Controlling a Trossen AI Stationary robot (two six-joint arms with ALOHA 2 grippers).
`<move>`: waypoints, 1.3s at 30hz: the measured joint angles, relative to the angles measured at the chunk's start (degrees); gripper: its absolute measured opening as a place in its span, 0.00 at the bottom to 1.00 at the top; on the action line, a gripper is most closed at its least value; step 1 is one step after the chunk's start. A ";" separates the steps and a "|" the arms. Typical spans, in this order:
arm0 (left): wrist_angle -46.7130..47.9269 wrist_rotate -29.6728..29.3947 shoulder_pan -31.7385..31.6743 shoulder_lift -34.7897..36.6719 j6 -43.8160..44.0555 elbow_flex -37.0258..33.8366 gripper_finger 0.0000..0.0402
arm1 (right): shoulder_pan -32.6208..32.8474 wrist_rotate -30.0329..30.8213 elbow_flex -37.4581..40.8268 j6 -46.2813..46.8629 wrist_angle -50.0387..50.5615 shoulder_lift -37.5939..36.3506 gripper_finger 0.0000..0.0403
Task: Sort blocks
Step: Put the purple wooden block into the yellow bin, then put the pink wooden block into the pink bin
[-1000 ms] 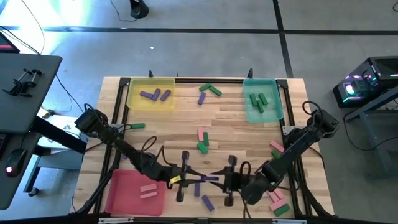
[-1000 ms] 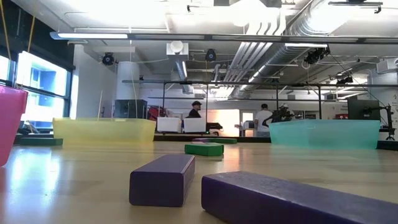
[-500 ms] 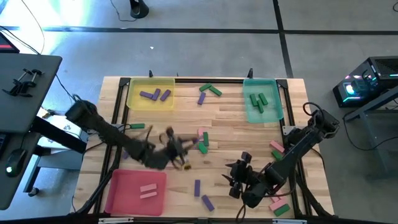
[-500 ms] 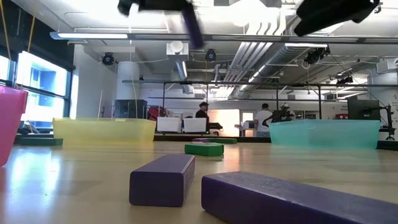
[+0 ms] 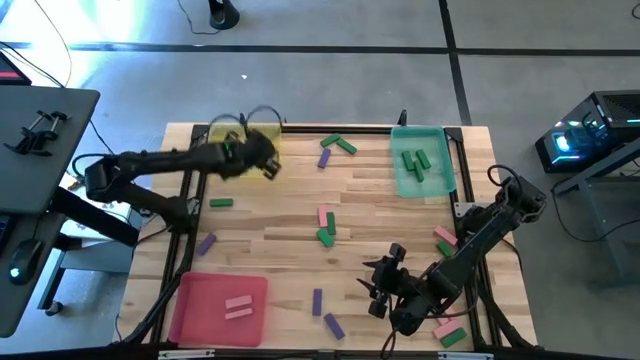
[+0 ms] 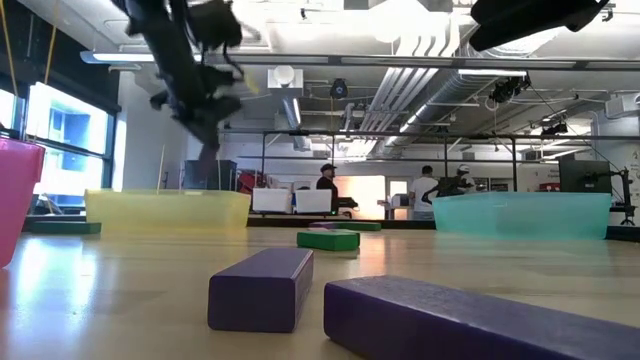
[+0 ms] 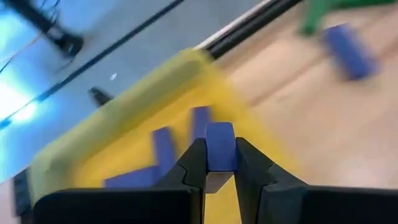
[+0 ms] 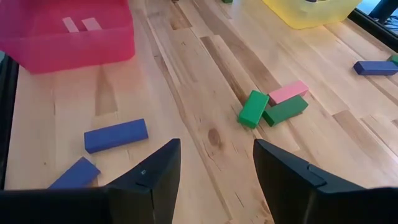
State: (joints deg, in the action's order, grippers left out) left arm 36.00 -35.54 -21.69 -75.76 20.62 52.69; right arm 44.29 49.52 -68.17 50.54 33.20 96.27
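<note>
While the wooden table (image 5: 380, 215) carries the whole spread, three trays sit on it: a yellow tray (image 5: 215, 155) at the far left corner, a teal tray (image 5: 437, 185) at the far right, and a pink tray (image 5: 200, 310) at the near left edge.

Reaching across the far left of the table, the left arm holds its left tool (image 7: 212, 163) over the yellow tray, the fingers pinched tight on a purple block (image 7: 219, 146). Under it, the left wrist view shows more purple blocks (image 7: 163, 148) lying inside that tray.

Over the near right part of the table hangs the right arm, its right tool (image 5: 379, 287) standing wide with nothing between the fingers.

Green blocks (image 5: 415, 160) lie in the teal tray and two pink blocks (image 5: 238, 305) lie in the pink tray. Loose on the table, a pink and green cluster (image 5: 325, 227) sits near the middle, two purple blocks (image 5: 325, 312) lie near the front edge, and a green and purple group (image 5: 335, 148) lies between the yellow and teal trays. One green block (image 5: 221, 203) and one purple block (image 5: 206, 243) lie toward the left edge, and a few pink and green ones (image 5: 446, 330) lie beside the right arm.
</note>
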 joint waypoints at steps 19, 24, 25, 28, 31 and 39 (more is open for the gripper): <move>1.12 13.99 -19.81 -14.33 -12.86 -0.15 0.10 | 0.00 0.00 0.01 0.44 -0.01 0.00 0.47; 1.94 14.31 -19.54 -14.46 -13.27 -0.04 0.19 | 0.00 0.00 0.01 0.46 -0.01 0.00 0.47; 2.38 14.33 -19.54 -14.42 -13.28 -0.04 0.22 | 0.00 0.00 -0.01 0.46 -0.02 0.00 0.47; 3.80 14.32 -19.54 -13.91 -13.21 -0.04 0.31 | 0.00 0.00 0.00 0.46 -0.01 0.00 0.47; 4.74 14.86 -19.54 -12.78 -12.35 -0.04 0.40 | 0.00 0.00 -0.01 0.46 0.01 0.00 0.47; 5.62 20.66 -17.98 -3.42 -7.94 -0.04 0.52 | 0.00 0.00 0.01 0.46 0.47 0.00 0.47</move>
State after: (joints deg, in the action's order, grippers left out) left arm 41.62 -14.88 -39.68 -79.18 12.68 52.64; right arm 44.29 49.52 -68.16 51.00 33.67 96.27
